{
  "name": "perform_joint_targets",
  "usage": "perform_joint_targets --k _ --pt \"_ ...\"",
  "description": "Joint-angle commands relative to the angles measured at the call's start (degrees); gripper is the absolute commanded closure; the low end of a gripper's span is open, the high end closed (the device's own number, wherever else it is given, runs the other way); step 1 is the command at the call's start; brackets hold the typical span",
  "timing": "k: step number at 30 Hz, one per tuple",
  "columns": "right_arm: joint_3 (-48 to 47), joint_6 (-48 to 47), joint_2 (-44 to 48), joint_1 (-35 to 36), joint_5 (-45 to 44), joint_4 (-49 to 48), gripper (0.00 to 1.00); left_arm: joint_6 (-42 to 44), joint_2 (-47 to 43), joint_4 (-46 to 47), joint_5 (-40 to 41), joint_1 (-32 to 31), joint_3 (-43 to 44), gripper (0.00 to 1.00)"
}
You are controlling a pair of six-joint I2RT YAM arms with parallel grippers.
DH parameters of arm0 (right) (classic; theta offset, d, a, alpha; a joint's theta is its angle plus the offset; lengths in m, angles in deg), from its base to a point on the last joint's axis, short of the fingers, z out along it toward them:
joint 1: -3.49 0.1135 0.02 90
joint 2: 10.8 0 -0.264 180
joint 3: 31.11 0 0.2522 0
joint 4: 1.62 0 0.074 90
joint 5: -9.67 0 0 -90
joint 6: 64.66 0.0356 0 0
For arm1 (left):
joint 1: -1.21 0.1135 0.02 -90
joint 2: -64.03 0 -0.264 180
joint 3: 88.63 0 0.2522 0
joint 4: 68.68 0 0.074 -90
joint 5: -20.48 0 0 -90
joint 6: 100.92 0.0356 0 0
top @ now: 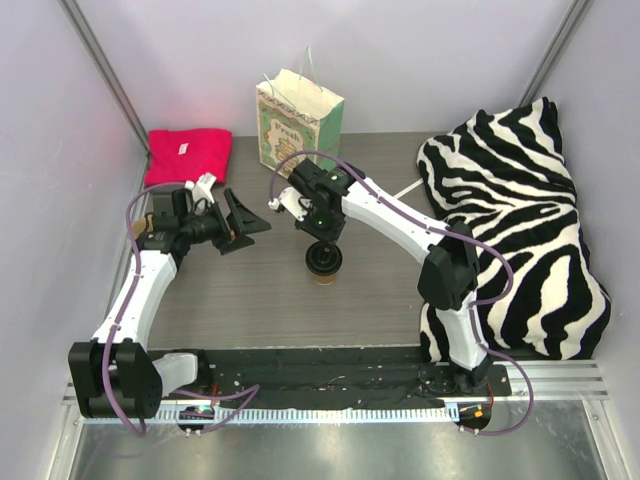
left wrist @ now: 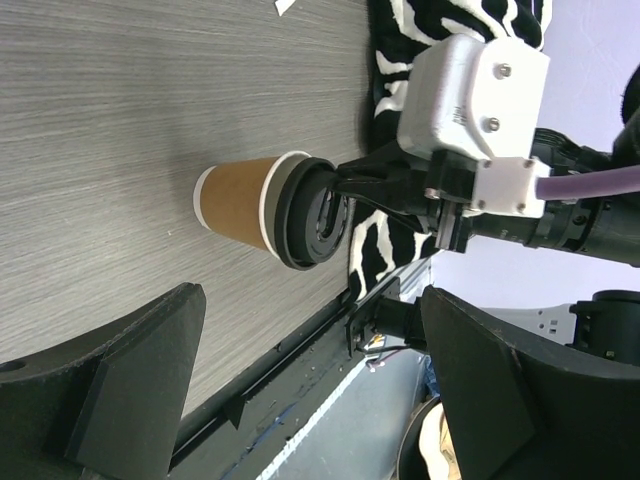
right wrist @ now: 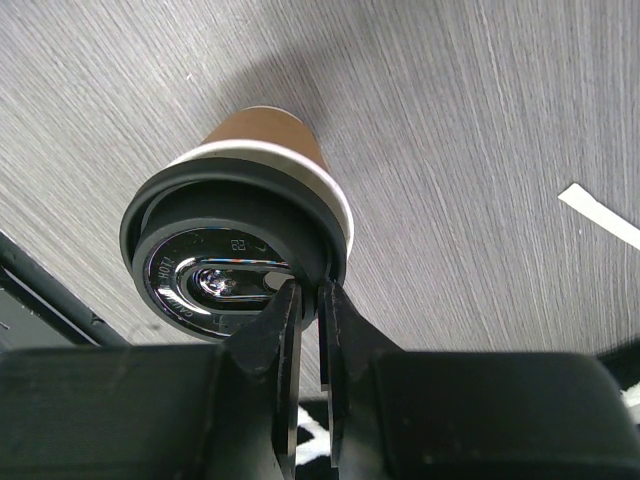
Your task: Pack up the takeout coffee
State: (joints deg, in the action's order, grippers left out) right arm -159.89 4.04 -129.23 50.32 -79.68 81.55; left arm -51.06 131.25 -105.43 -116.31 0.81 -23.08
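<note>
Two arms are sitting at the near edge of the gray counter (top: 250, 300). The left arm (top: 140, 290) is reaching up the left side, and the right arm (top: 400, 225) is bending in from the right.

One small brown cup (left wrist: 235, 200) is standing up straight near the middle of the counter, just past the arms' bases. One round black lid (left wrist: 305, 215) is sitting on top of it. The cup is standing out on the counter, well apart from the bag.

The right tool (right wrist: 309, 300) is hanging over the cup and pointing down. Its two fingers are pressing close together and pinching the raised edge of the lid.

The left tool (top: 250, 233) is waiting to the left of the cup, near it but not touching it. Its two fingers are spreading wide apart and holding nothing.

One big black and white striped blanket (top: 520, 220) is lying along the right side, running from near to far.

At the far end, one white and green paper bag (top: 298, 125) with handles is standing up by the back wall. One red cloth (top: 187, 155) is lying folded in the far left corner, beside the bag but not touching it.
</note>
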Motion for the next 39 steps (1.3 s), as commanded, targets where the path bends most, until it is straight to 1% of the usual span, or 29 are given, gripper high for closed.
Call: perform_joint_targets --k 1,5,8,9,12,15,19,21,24,26,29,30,31,32,33,34,35,36,37,38,39 --pt "-2.9 -0.8 -0.8 0.4 -0.1 0.5 0.83 -0.3 -2.0 2.5 -1.7 0.1 -0.1 0.06" --pt "-3.4 -0.9 -1.5 0.4 -0.1 0.6 0.80 -0.3 -2.6 2.6 -1.7 0.1 -0.7 0.06" --pt "-3.5 -1.1 -1.9 0.4 -0.2 0.6 0.74 -0.3 -2.7 2.6 -1.9 0.1 -0.9 0.06" --pt "-3.5 -1.2 -2.0 0.4 -0.2 0.6 0.69 -0.3 -2.7 2.6 -1.9 0.1 -1.0 0.06" --pt "-3.5 -1.3 -1.7 0.4 -0.2 0.7 0.59 -0.2 -2.6 2.6 -2.0 0.1 -1.0 0.06" --pt "-3.5 -1.1 -0.8 0.4 0.0 0.6 0.51 -0.1 -2.4 2.7 -2.6 0.1 -1.1 0.06" --pt "-3.2 -1.2 1.7 0.4 0.6 0.4 0.44 0.2 -1.9 3.2 -4.8 0.1 -0.9 0.05" --pt "-2.7 -1.5 3.8 0.1 0.8 0.2 0.42 0.2 -1.5 3.6 -5.5 0.1 -0.7 0.05" --pt "-2.1 -1.7 6.4 -0.5 2.0 -0.2 0.41 0.0 -1.0 6.2 -9.4 0.1 -0.9 0.05" --pt "-1.9 -1.5 9.0 -1.9 4.5 -0.6 0.41 -0.3 -0.6 8.5 -11.2 -0.1 -1.1 0.06" --pt "-1.4 0.2 11.9 -6.1 11.3 -0.8 0.44 0.1 0.7 10.1 -12.2 -1.4 -0.7 0.15" --pt "0.3 1.7 12.8 -7.5 18.8 -1.5 0.47 0.4 1.1 10.4 -12.3 -2.1 -0.6 0.23" --pt "1.7 3.1 15.1 -8.9 23.2 -3.9 0.49 0.6 2.1 10.9 -12.2 -3.8 -0.4 0.26" --pt "3.5 4.9 16.3 -12.5 27.8 -5.8 0.57 0.4 2.7 11.1 -11.4 -4.8 0.0 0.31" --pt "8.7 10.4 17.6 -14.2 38.2 -8.5 0.62 0.1 3.5 11.5 -11.1 -5.9 0.2 0.40" --pt "11.5 12.8 18.7 -15.9 42.5 -14.1 0.65 -0.5 4.9 13.0 -11.0 -8.3 0.3 0.44" --pt "14.4 15.2 20.4 -18.1 46.1 -17.2 0.71 -1.9 5.8 14.2 -10.9 -9.6 0.2 0.48" --pt "19.8 18.3 21.2 -18.9 50.6 -20.2 0.74 -2.6 6.3 15.6 -10.8 -12.4 0.2 0.54" --pt "22.2 22.2 21.7 -19.4 52.9 -25.6 0.76 -3.3 7.0 18.3 -10.5 -13.7 0.0 0.59" --pt "24.6 25.5 22.5 -19.9 54.4 -28.7 0.81 -3.7 8.5 19.6 -10.3 -15.0 0.0 0.73" --pt "29.5 28.0 22.7 -20.0 55.7 -31.8 0.84 -4.6 9.2 20.9 -10.0 -17.2 0.1 0.81"
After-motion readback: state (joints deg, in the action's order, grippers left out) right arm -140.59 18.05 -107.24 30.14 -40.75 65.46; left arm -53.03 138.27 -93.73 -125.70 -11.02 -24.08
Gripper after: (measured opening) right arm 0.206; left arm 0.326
